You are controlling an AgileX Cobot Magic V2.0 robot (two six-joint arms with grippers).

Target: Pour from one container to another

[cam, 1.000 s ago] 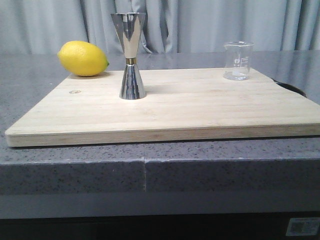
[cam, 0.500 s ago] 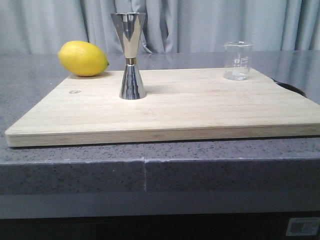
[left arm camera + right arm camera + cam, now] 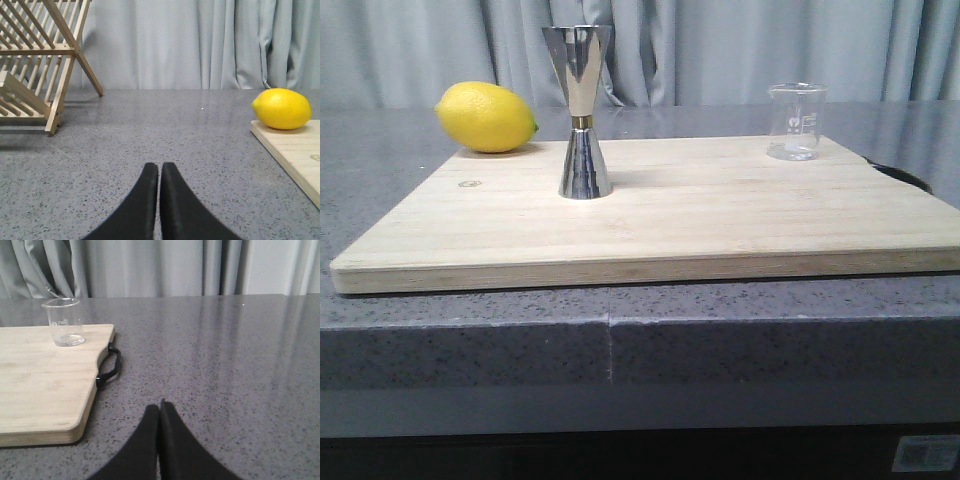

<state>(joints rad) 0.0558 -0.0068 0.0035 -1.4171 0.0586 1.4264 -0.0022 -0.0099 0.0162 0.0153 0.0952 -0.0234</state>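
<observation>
The small clear glass beaker (image 3: 797, 121) stands upright at the far right of the wooden cutting board (image 3: 720, 215); the right wrist view also shows the beaker (image 3: 63, 322). A polished steel hourglass jigger (image 3: 580, 110) with a gold waist band stands upright on the board's left half. Neither arm appears in the front view. My left gripper (image 3: 159, 167) is shut and empty over the grey counter, left of the board. Off the board's right side, my right gripper (image 3: 159, 407) is shut on nothing above the counter.
A yellow lemon (image 3: 486, 117) lies at the board's far left corner, and the lemon (image 3: 282, 108) also shows in the left wrist view. A wooden dish rack (image 3: 37, 70) stands further left. The board has a black handle (image 3: 109, 366) on its right edge. Grey curtains hang behind.
</observation>
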